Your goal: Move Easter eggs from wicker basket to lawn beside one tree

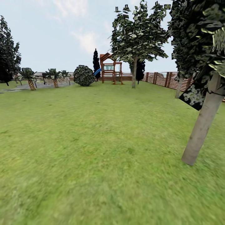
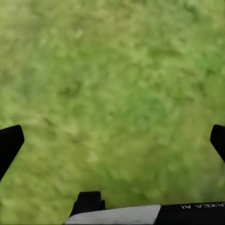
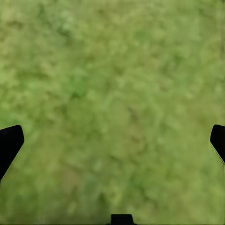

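Observation:
The lawn (image 1: 93,150) spreads wide and green ahead of me. A tree (image 1: 203,122) with a pale grey-beige trunk leans close at the right, and another tree (image 1: 135,73) of the same kind stands farther back near the fence. The Easter eggs and the wicker basket are out of view. My left gripper (image 2: 112,140) hangs open over bare grass, its black fingertips (image 2: 10,143) at the frame's edges with nothing between them. My right gripper (image 3: 112,143) is likewise open above grass, fingertips (image 3: 9,143) wide apart and empty.
A brown slat fence (image 1: 165,79) runs along the back right. A wooden play tower with a blue slide (image 1: 109,72) and a round bush (image 1: 83,75) stand at the far end. Small palms (image 1: 29,78) and a dark tree (image 1: 7,59) line the left side.

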Tool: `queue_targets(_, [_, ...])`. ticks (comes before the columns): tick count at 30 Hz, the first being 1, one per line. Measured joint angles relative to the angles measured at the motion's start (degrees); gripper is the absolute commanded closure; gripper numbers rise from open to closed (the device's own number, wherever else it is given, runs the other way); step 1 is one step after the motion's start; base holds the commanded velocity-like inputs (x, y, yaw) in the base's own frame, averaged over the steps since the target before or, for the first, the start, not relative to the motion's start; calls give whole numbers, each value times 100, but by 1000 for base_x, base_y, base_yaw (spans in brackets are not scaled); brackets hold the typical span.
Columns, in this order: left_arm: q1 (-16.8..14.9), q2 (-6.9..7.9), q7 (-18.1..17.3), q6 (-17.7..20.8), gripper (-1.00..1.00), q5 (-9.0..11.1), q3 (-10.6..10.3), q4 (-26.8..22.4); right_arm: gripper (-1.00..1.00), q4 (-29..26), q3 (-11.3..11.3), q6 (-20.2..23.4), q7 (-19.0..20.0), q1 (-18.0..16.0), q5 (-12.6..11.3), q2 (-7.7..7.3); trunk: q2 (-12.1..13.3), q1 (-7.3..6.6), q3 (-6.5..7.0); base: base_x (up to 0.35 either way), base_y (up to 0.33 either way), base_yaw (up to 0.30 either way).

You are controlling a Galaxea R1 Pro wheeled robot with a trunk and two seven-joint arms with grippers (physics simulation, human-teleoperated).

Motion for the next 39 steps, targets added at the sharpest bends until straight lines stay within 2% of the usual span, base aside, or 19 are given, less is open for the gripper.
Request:
queue_targets(19, [0, -40, 0, -81, -100, 1, -10, 126, -100, 149, -1, 46, 23, 0, 2, -6, 0, 0, 0, 335, -5, 0])
queue_targets(39, [-1, -50, 0, -82, -100, 7, -29, 127, -100, 150, 18, 1, 33, 0, -7, 2, 0, 0, 0, 317, -113, 0])
